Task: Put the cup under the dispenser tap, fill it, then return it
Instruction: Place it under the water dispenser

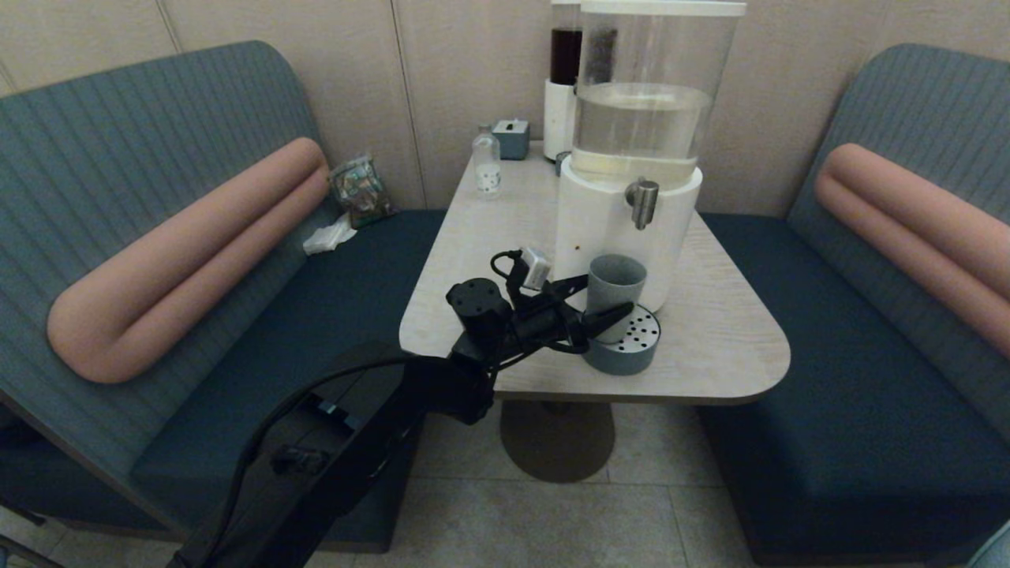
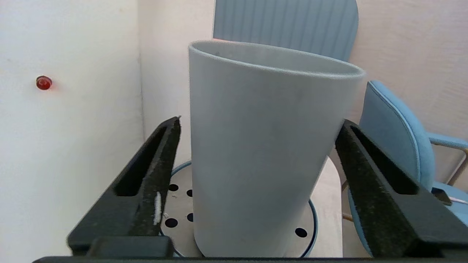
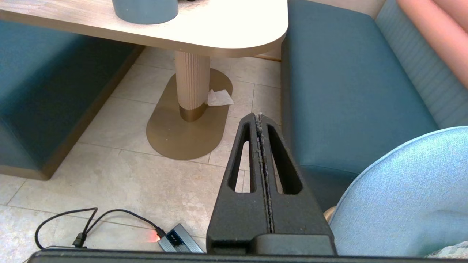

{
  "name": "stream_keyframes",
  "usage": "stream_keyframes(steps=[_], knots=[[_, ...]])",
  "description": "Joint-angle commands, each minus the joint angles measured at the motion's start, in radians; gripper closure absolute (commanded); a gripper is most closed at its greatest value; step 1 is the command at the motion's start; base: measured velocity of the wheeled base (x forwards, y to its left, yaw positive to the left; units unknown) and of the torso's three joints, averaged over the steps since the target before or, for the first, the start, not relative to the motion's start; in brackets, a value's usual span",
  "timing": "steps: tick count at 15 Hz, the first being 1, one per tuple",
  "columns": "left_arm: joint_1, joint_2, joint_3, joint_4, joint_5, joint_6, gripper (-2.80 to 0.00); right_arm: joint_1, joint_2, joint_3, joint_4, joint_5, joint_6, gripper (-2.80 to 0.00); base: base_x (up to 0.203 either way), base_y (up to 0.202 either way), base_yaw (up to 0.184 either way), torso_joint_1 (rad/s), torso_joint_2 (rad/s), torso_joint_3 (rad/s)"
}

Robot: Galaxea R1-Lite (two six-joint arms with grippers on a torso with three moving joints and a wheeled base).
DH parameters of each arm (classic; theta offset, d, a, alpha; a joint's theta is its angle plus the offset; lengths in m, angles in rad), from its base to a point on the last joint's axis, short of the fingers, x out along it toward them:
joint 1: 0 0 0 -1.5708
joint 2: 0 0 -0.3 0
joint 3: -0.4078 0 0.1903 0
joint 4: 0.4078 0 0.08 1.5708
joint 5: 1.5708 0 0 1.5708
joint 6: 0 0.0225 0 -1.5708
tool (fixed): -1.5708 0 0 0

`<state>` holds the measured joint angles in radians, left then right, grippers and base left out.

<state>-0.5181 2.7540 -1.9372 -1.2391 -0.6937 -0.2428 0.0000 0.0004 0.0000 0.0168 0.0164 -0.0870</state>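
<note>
A: What does the cup [image 1: 615, 285] look like?

B: A plain matte grey-blue tumbler, no handle, wider at the rim than at the foot. In the left wrist view [image 2: 267, 153] its wall is smooth and unmarked.

A: Which way does it point?

B: Mouth up, long axis vertical, standing on the perforated tray [image 1: 631, 347] below the dispenser tap [image 1: 644, 203].

A: And relative to the left gripper [image 1: 607, 296]?

B: Right between its fingers [image 2: 157, 175]. They're spread, one on each side of the cup, with a visible gap at the left one; at the other I can't tell whether the pad touches.

A: The right gripper [image 3: 260, 120]?

B: Off the table [image 3: 226, 34], over the floor, fingers pressed together on nothing.
</note>
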Motion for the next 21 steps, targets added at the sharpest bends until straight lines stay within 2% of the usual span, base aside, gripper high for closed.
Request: stream_keyframes(steps=[1, 8, 17, 21], knots=[[0.0, -0.006, 0.0, -0.008, -0.004, -0.003, -2.8, 0.0, -0.002, 0.0, -0.001, 0.0, -0.002, 0.0, 0.0, 0.0, 0.0, 0.0, 0.0, 0.0], [0.001, -0.018, 0.04, -0.084, -0.001, -0.001, -2.8, 0.0, -0.002, 0.0, -0.001, 0.0, -0.002, 0.0, 0.0, 0.0, 0.0, 0.0, 0.0, 0.0], [0.013, -0.168, 0.27, -0.107, 0.0, 0.002, -2.8, 0.0, -0.002, 0.0, 0.002, -0.001, 0.001, 0.0, 0.0, 0.0, 0.0, 0.0, 0.0, 0.0], [0.061, -0.241, 0.399, -0.157, -0.001, 0.002, -2.8, 0.0, -0.002, 0.0, 0.0, 0.0, 0.001, 0.0, 0.0, 0.0, 0.0, 0.0, 0.0, 0.0]])
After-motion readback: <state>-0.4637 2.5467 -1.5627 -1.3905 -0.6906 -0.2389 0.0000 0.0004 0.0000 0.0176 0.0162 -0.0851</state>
